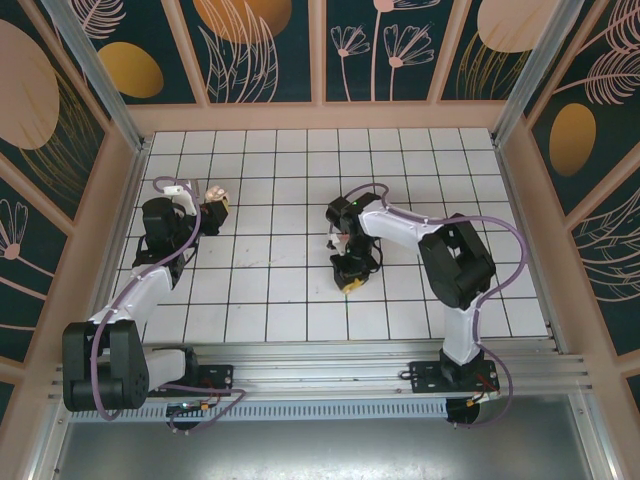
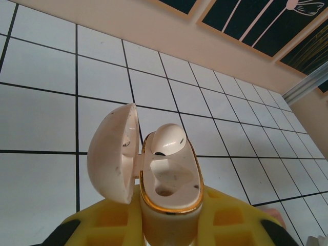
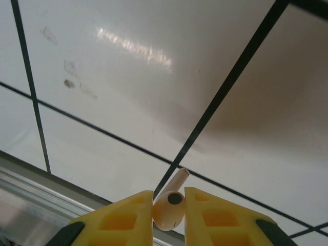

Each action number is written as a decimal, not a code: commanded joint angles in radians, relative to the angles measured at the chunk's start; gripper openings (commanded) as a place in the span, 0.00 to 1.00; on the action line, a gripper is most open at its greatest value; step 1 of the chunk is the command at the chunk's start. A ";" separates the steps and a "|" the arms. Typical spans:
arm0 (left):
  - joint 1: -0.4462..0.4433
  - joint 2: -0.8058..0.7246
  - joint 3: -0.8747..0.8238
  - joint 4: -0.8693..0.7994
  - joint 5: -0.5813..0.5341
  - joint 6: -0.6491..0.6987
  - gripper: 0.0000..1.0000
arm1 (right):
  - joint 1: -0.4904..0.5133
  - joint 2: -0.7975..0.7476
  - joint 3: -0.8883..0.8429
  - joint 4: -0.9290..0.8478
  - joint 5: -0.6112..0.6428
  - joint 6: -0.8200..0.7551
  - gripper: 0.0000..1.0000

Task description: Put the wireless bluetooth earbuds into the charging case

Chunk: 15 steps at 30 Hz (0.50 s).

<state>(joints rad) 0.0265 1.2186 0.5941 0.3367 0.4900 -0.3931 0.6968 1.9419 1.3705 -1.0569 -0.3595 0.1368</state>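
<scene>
The pale-pink charging case (image 2: 171, 179) stands upright between the yellow fingers of my left gripper (image 2: 171, 225), which is shut on its body. Its lid (image 2: 114, 154) hangs open to the left. One earbud (image 2: 167, 139) sits in the far slot and the near slot is empty. From above, the case (image 1: 217, 192) and left gripper (image 1: 212, 207) are at the table's left. My right gripper (image 3: 169, 205) is shut on a second earbud (image 3: 168, 211), whose stem points away toward a black tile line. That gripper (image 1: 349, 283) is low over the tiles at mid table.
The white tiled floor (image 1: 280, 300) is bounded by tan walls (image 1: 320, 115) on three sides. An aluminium rail (image 1: 330, 360) runs along the near edge, close to the right gripper. Both arms' purple cables (image 1: 495, 250) loop beside them.
</scene>
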 commanded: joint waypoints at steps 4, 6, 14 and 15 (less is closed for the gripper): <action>0.005 0.010 0.032 0.004 0.024 0.016 0.11 | -0.031 0.063 0.056 0.017 0.007 -0.008 0.22; 0.006 0.010 0.033 0.003 0.025 0.016 0.11 | -0.038 0.073 0.073 0.030 0.006 -0.008 0.23; 0.005 0.012 0.035 0.003 0.026 0.015 0.11 | -0.059 0.117 0.113 0.082 -0.003 -0.014 0.30; 0.006 0.011 0.035 0.003 0.025 0.015 0.11 | -0.059 0.117 0.117 0.084 0.000 -0.014 0.31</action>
<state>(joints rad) 0.0265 1.2243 0.5991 0.3355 0.4934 -0.3931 0.6468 2.0377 1.4582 -0.9836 -0.3599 0.1352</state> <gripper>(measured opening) 0.181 0.301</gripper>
